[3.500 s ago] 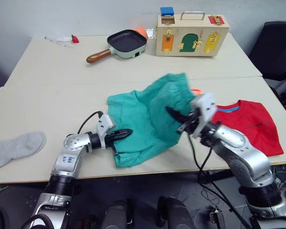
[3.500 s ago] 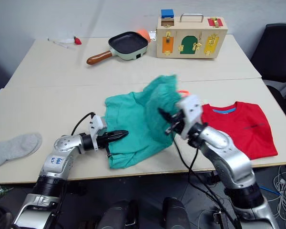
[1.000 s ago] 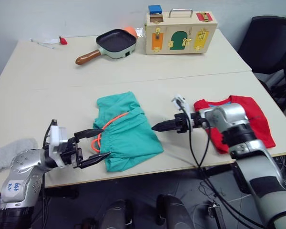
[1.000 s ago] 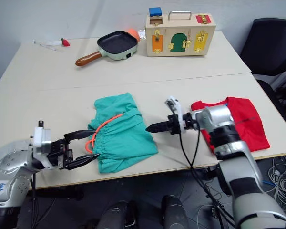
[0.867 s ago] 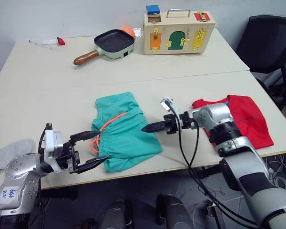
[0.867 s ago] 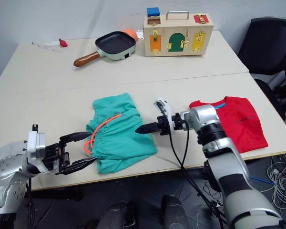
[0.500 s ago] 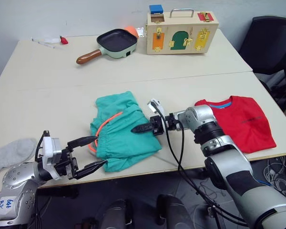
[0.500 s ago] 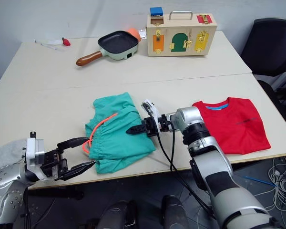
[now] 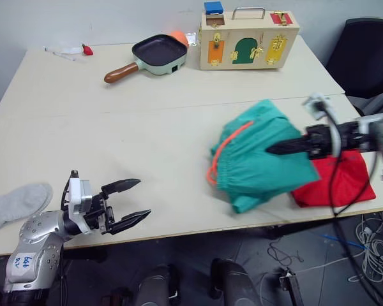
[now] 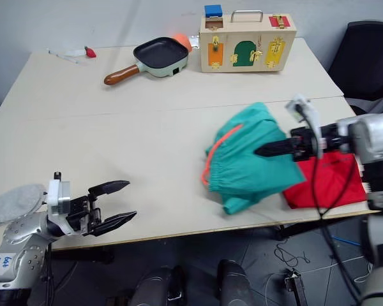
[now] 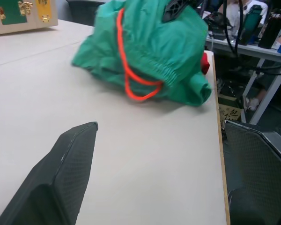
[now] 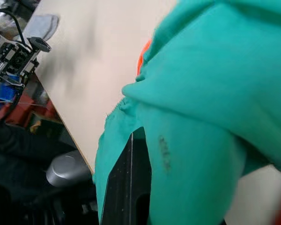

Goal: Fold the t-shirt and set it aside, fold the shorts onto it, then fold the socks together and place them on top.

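Observation:
The teal shorts (image 9: 258,156) with their orange drawstring (image 9: 222,153) hang bunched at the table's right front, partly over the folded red t-shirt (image 9: 341,185). My right gripper (image 9: 271,150) reaches in from the right and is shut on the shorts' fabric; in the right wrist view its black finger (image 12: 131,187) presses against the teal cloth (image 12: 210,93). My left gripper (image 9: 143,197) is open over bare table at the front left, well apart from the shorts (image 11: 150,51). One grey sock (image 9: 16,204) lies at the front left edge.
At the back stand a frying pan (image 9: 159,52) with a wooden handle and a wooden latch box (image 9: 249,39). Small items (image 9: 73,50) lie at the back left. A black chair (image 9: 364,57) stands beyond the right edge.
My right gripper has shut on the shorts and carried them from the table's middle to the right, over the t-shirt. The left gripper has opened and is now at the front left.

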Controlling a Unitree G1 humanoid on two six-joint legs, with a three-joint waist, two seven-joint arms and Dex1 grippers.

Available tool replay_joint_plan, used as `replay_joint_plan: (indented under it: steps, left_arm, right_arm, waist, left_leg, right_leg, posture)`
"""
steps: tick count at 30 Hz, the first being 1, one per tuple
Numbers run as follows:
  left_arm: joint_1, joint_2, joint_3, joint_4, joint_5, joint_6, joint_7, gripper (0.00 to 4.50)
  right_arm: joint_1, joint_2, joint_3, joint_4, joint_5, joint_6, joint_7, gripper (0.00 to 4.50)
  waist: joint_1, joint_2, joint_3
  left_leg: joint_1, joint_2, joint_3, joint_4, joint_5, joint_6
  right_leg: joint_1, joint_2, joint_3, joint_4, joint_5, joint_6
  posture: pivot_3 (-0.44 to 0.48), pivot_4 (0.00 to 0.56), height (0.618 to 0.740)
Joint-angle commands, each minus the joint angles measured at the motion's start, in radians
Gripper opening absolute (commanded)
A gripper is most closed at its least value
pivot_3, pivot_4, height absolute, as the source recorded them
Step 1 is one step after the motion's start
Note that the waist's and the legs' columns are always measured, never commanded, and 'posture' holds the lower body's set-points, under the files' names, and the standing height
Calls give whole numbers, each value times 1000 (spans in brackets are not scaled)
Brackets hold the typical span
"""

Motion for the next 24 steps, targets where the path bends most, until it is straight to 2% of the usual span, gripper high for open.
replay_joint_plan:
  steps: [1, 4, 8, 11, 15, 18, 22, 24]
  left_arm:
    - [-14, 3, -7, -2, -3, -12, -14, 4500]
    - [-24, 2, -14, -10, -2, -4, -8, 4500]
    - [-21, 7, -17, -33, -10, 8, 4, 4500]
    - [-17, 13, -10, -51, -18, 21, 13, 4500]
    - [-6, 22, 6, -76, -27, 37, 23, 4500]
    - [13, 33, 22, -102, -38, 56, 30, 4500]
    - [42, 55, 48, -128, -60, 85, 32, 4500]
    - [52, 66, 61, -133, -65, 93, 32, 4500]
  right_arm:
    - [-47, -86, 38, 80, -37, -60, 86, 24]
    - [-66, -134, 103, 224, -101, -180, 87, 24]
    - [-102, -131, 148, 432, -196, -345, 87, 24]
    - [-124, -87, 131, 586, -283, -487, 54, 24]
    - [-113, -8, 44, 726, -317, -627, -119, 24]
    - [-98, 18, 1, 784, -338, -630, -165, 24]
    - [-83, -8, -36, 780, -363, -659, -146, 1008]
    - [-62, -40, -79, 753, -355, -746, -134, 1652]
  waist:
    - [-2, 0, 0]
    - [-2, 1, 0]
    - [0, 1, 1]
    - [0, 3, 2]
    - [-2, 3, 2]
    - [-2, 4, 2]
    - [-1, 5, 2]
    - [3, 6, 2]
  left_leg:
    - [0, 0, 0, 0, 0, 0]
    - [0, 0, 1, 0, 0, 0]
    - [0, 0, 1, 0, 0, -1]
    - [0, 0, 1, 1, 0, 0]
    - [0, 0, 2, 2, 1, 0]
    - [0, 0, 2, 3, 2, 0]
    - [0, 0, 2, 3, 2, 0]
    - [0, 0, 2, 4, 2, 1]
  right_leg:
    - [0, 0, 0, 0, 0, 0]
    - [0, -1, 0, 0, 0, 0]
    - [0, -1, 0, 0, 0, 0]
    - [-1, -1, 0, 1, 0, 0]
    - [0, 0, 0, 1, 0, 0]
    - [0, 0, 0, 3, 0, 0]
    - [0, 0, 1, 3, 0, 0]
    - [0, 0, 1, 4, 0, 0]
  posture:
    - [0, 150, 740]
    - [0, 150, 740]
    - [0, 150, 740]
    - [0, 150, 740]
    - [0, 150, 740]
    - [0, 150, 740]
    - [0, 150, 740]
    - [0, 150, 740]
